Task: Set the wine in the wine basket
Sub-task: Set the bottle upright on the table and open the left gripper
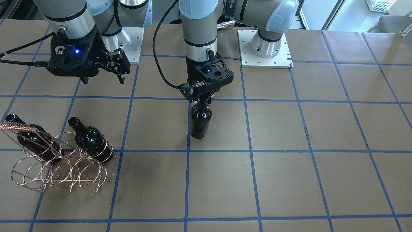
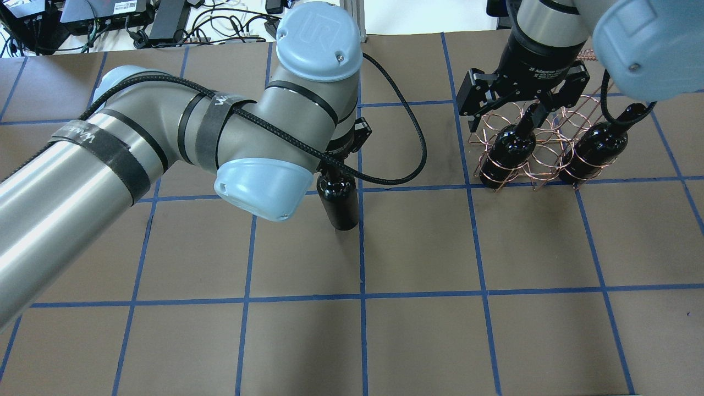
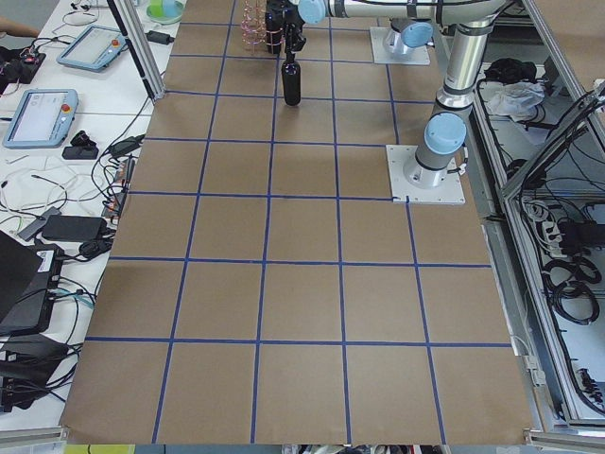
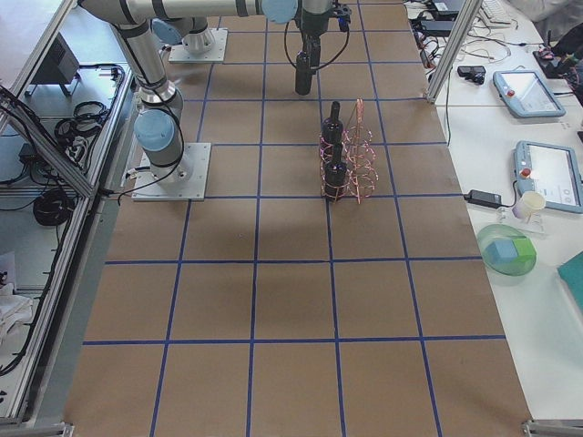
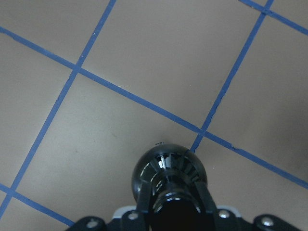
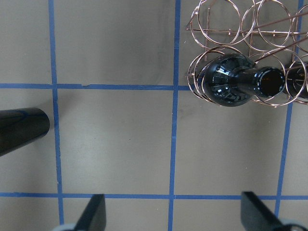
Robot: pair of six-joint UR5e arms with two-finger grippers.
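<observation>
The table (image 1: 289,180) carries the basket (image 1: 17,128), which holds two bottles (image 1: 91,140). The wine (image 1: 200,124) stands upright mid-table, well apart from the basket. The left end effector (image 1: 202,102) is clamped on its neck, a grip the overhead view hides. The right end effector (image 1: 103,79) hangs spread wide and empty.

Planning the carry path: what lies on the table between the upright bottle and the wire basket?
Only bare brown table with blue tape lines separates the upright bottle from the basket, seen plainly in the front-facing view and the overhead.

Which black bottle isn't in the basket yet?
The upright bottle at the table's middle, its neck held by the left gripper. The other two bottles stand inside the wire basket.
</observation>
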